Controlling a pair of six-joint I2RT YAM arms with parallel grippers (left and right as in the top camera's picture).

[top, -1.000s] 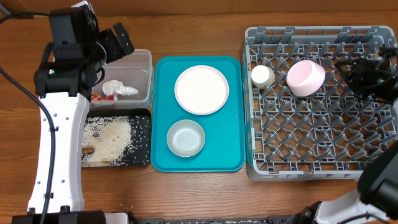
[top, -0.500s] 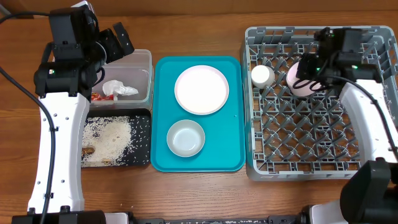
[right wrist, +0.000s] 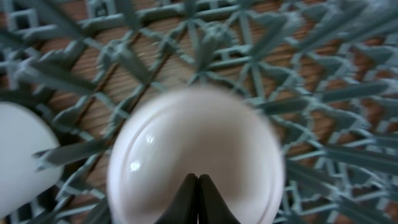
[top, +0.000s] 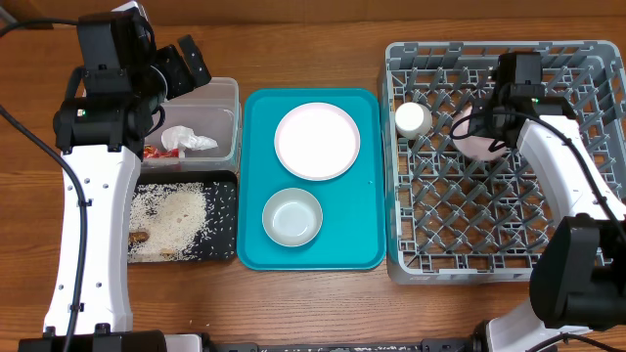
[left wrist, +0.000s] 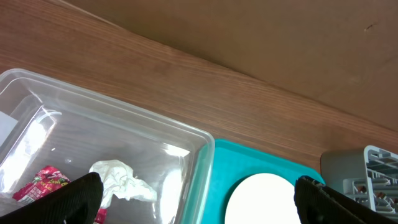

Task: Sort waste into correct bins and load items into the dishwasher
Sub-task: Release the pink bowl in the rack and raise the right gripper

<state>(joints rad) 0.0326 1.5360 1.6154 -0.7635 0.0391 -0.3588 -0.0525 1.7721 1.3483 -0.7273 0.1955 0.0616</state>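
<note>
Sorting looks done: tissue [top: 186, 140], wrapper [top: 155, 152], rice [top: 176, 215] binned. Cup [top: 412, 118] and pink bowl [right wrist: 199, 137] racked; plate [top: 316, 141] and grey bowl [top: 291, 216] are left. Right gripper [right wrist: 198, 180] pinched empty, left gripper [left wrist: 196, 186] spread wide.

The two dark fingers [left wrist: 71, 198] stand wide apart at the bottom corners. Just by the left one, a clear tub [left wrist: 205, 149] holds a crumpled white tissue [left wrist: 121, 183] and a red candy wrapper [left wrist: 43, 183]. Between the fingers a white plate [left wrist: 264, 199] lies on a teal tray [left wrist: 233, 165]. Above the right one shows a grey rack corner [left wrist: 373, 171]. The wooden desk [left wrist: 186, 74] lies beyond.
</note>
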